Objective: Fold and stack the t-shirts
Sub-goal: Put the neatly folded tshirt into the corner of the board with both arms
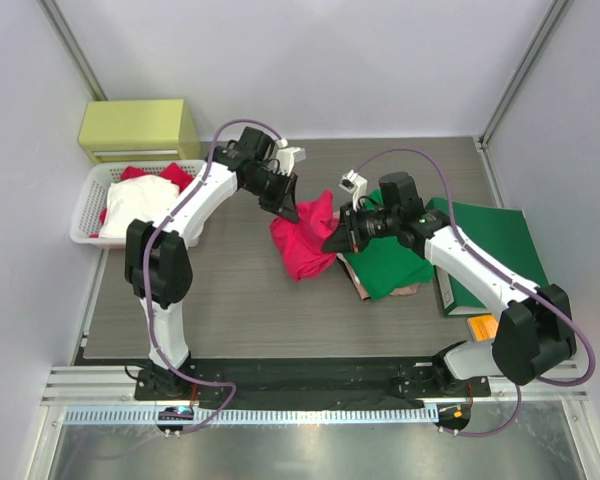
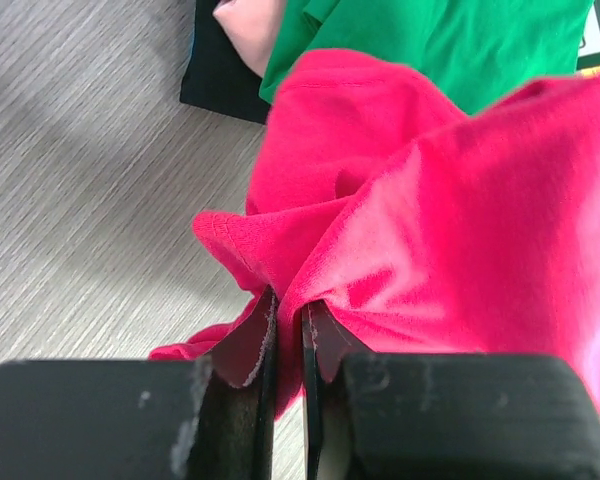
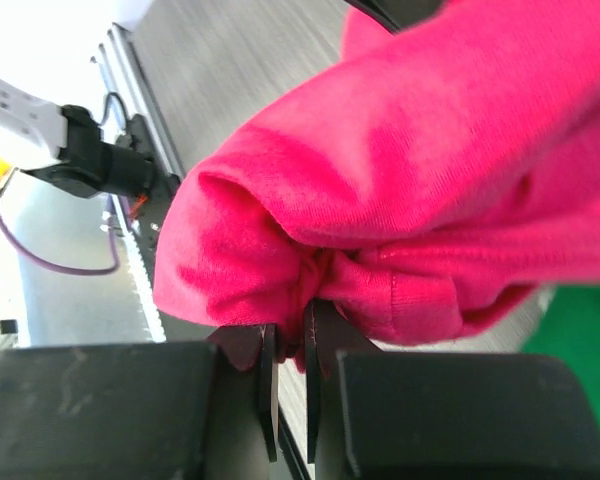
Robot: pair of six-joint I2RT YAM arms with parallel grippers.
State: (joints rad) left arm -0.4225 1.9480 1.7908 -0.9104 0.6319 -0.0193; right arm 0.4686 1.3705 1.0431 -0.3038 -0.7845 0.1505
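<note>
A: State of left jaws?
B: Nearly closed, pinching a thin fold at the edge of the red shirt (image 2: 430, 200).
A: And right jaws?
B: Same. Clamped on a bunched hem of the red shirt, on the opposite side.
A: Where's it sitting?
B: Slung between both sets of jaws over the middle of the counter (image 1: 230, 300), lower part drooping down. Cannot tell whether it touches the surface.
A: Anything else from the pile?
B: Seeing a green shirt (image 1: 390, 262) spread on the counter just right of the red one, below the right arm (image 1: 470, 262). Also a pale pink shirt (image 2: 245, 30) poking out from under the green.
A: Rest of the counter?
B: Spotted a dark-green folder (image 1: 495, 240) at the right, touching the green shirt. At far left, a white basket (image 1: 80, 225) with white and red cloth inside, and a yellow-green box (image 1: 140, 128) behind it.
</note>
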